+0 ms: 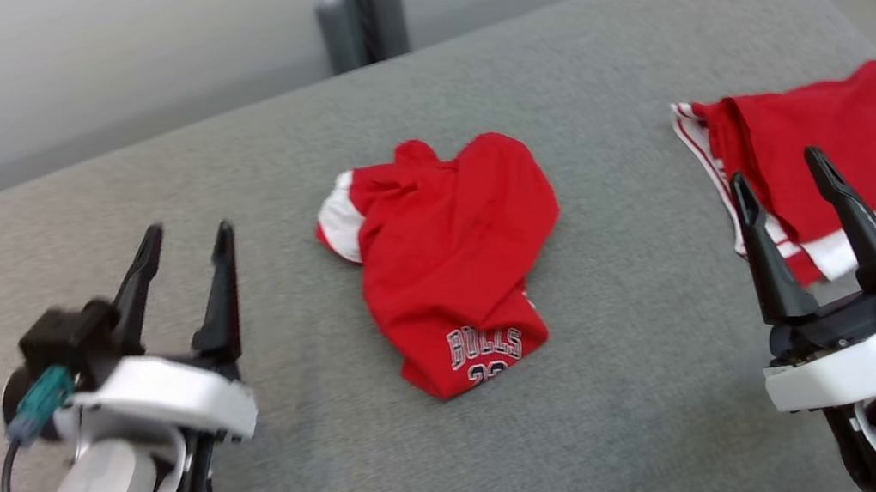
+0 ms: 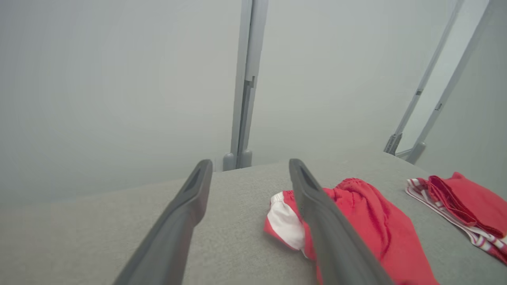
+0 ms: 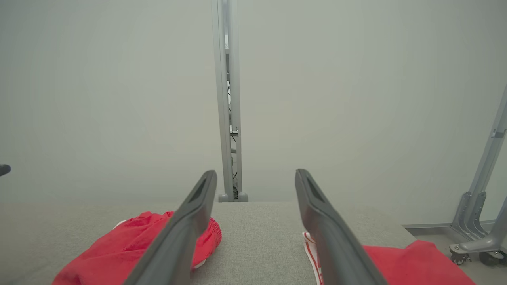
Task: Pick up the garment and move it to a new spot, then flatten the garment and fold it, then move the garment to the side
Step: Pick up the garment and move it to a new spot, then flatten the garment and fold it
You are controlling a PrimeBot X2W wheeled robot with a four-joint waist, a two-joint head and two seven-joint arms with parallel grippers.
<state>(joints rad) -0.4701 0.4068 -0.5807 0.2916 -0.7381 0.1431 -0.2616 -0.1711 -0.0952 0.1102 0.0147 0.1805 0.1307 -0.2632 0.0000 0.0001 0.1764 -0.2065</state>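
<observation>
Red jersey-cloth garment (image 1: 450,266), crumpled in a heap, white trim at its far-left edge, lettering on the near hem. It lies mid-worktop (image 1: 650,388), nothing touching it. The left gripper (image 1: 188,231) sits to its left, well apart, jaws spread, empty. The right gripper (image 1: 774,170) is likewise spread and empty, in front of a second red garment (image 1: 848,141), folded flat near the worktop's right edge.

Risks, as judged:
- The right gripper is nearer the second red garment and could take it by mistake.
- A pinch into the heap may catch several layers, so it lifts bunched and resists flattening.
- A low pinch may snag the grey cloth covering.
- A set-down too far right would overlap the second red garment.
</observation>
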